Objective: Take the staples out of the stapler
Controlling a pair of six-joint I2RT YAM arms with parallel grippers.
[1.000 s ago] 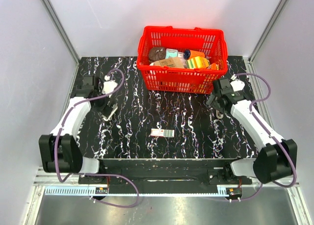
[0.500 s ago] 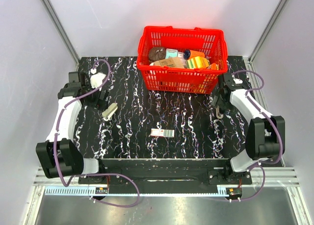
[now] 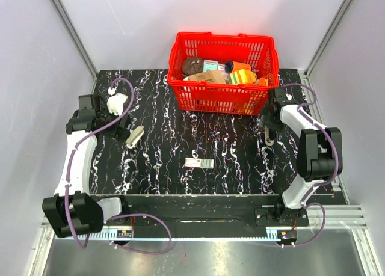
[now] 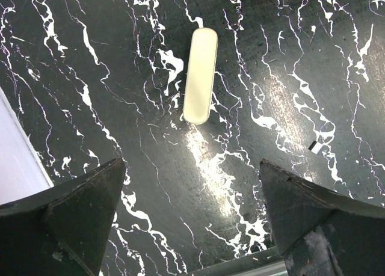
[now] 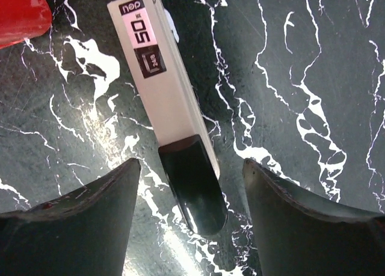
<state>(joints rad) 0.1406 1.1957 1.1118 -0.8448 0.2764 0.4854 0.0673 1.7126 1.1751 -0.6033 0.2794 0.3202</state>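
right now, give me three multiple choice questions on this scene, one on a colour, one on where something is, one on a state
1. What colour is the basket?
A) blue B) green C) red

2. Where does the small box lie?
A) inside the basket B) on the table, in front of the basket, between the two arms C) at the table's far left corner

3. How does the right gripper stand?
A) open, a finger on each side of the stapler B) shut on the stapler and lifted C) shut on the basket rim

Answers:
1 C: the top view shows red mesh walls and rim.
2 B: the box sits alone on the marbled top, nearer the arm bases than the basket is.
3 A: in the right wrist view, table shows between each finger and the stapler, which lies flat.
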